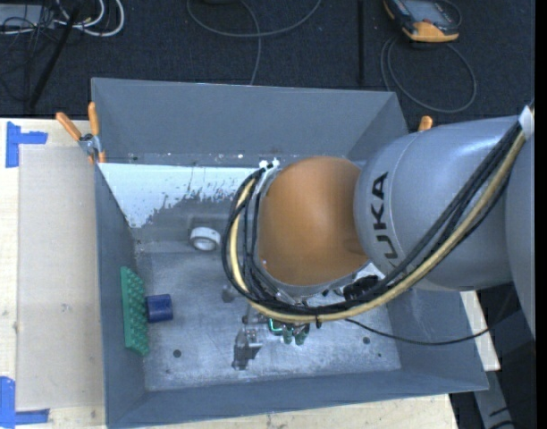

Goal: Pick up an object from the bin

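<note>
Low over bare bin floor [189, 351], the pincer [248, 347], released or clenched I cannot tell, may grasp nothing.

left of the claw [248, 347] lies a green studded plate [133, 313], a blue block [159, 307] just beside it; up and left, what may be a white tape roll [203, 239].
</note>
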